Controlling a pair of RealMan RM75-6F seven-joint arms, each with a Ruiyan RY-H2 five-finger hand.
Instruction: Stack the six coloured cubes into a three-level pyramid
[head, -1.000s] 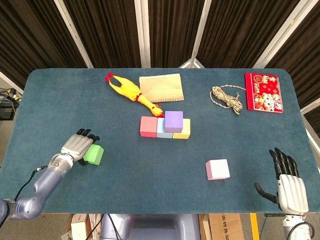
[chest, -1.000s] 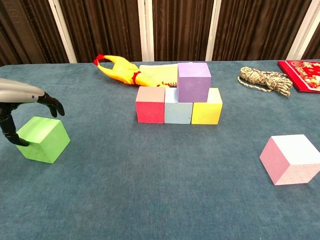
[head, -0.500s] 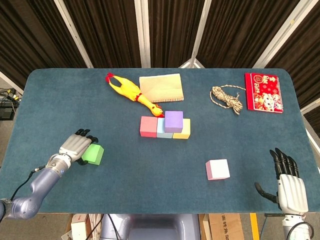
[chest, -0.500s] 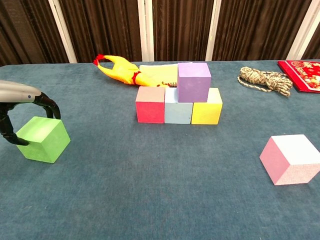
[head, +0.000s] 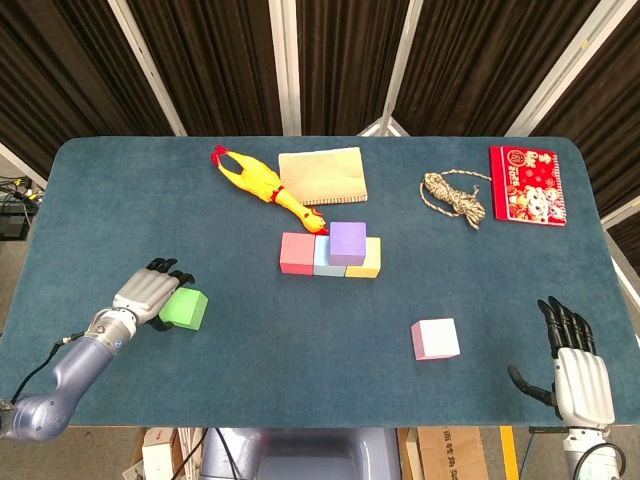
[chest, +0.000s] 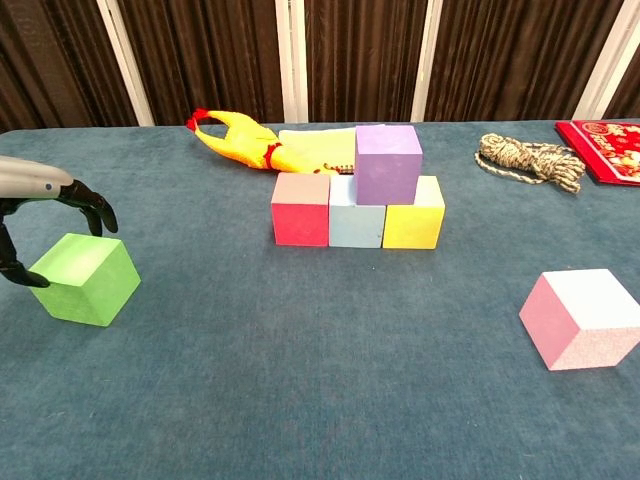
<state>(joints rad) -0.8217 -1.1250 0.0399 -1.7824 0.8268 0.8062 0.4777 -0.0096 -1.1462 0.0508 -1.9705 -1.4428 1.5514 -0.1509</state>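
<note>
Both hands open: left hand (head: 148, 293) over green cube (head: 186, 309), right hand (head: 578, 375) partly cut off.

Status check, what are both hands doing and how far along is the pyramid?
Left hand arched over green cube, no firm grip visible. Right hand open, idle. Purple cube sits on the three-cube base; pink cube loose.
</note>
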